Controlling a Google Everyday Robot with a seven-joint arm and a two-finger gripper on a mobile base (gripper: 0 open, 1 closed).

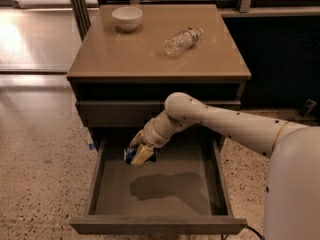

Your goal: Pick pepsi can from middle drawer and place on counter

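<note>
The drawer (155,223) stands pulled open at the bottom of the cabinet. My gripper (140,153) is above its far left part, shut on the pepsi can (129,155), a dark blue can held on its side clear of the drawer floor. Its shadow falls on the floor below. The white arm reaches in from the right. The tan counter (145,54) tops the cabinet above.
A white bowl (127,18) sits at the counter's back left. A clear plastic water bottle (182,40) lies on its side at the back right. A shut drawer front (115,111) lies just above the gripper. Speckled floor surrounds the cabinet.
</note>
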